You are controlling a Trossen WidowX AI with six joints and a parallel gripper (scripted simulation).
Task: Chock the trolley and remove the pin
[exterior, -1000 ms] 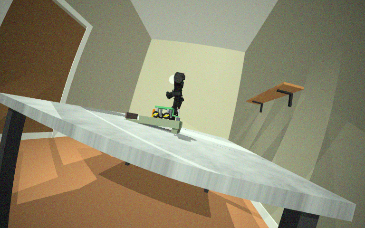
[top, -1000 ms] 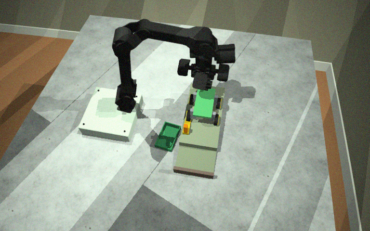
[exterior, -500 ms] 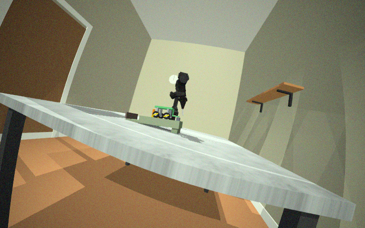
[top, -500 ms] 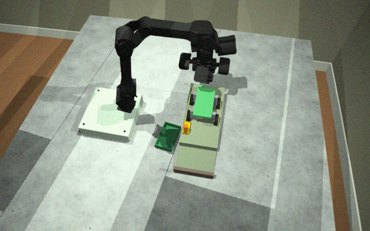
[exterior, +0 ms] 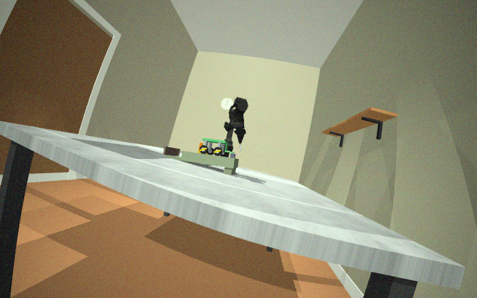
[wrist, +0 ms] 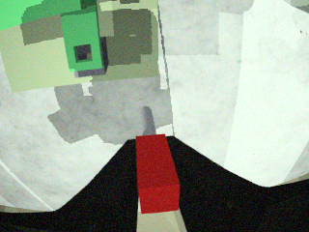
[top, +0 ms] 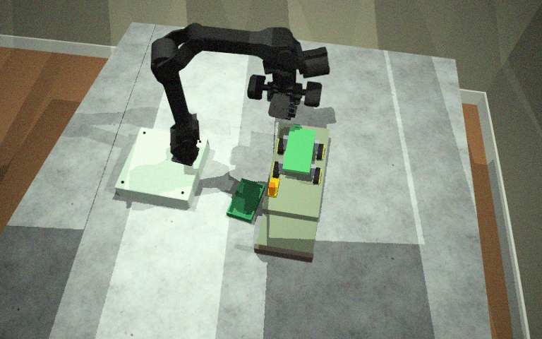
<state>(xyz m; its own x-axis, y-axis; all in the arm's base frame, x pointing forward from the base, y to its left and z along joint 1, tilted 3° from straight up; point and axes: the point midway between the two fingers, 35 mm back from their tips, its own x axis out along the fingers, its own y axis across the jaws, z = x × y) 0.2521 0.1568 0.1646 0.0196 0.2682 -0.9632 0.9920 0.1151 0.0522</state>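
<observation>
Beyond trolley's (top: 299, 150) (exterior: 215, 140) (wrist: 14, 14) far end: jaws pinch stop pin (exterior: 240, 147) (wrist: 156, 161) by red head. Pin probably light, stiff; smooth shank likely slippery, blocky head better hold.

The tabletop (top: 356, 191) (exterior: 246, 210) looks like smooth grey marble; the wall shelf (exterior: 362, 120) looks like wood.

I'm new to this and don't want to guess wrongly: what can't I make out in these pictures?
- Wrist view: the lower end of the trolley, cut off by the top edge.
- Wrist view: the chock, outside the picture.
- Top view: the stop pin, hidden by the gripper and arm.
- Exterior view: the green tray, behind the ramp and trolley.
- Exterior view: the chock's contact with the wheel, too small.
</observation>
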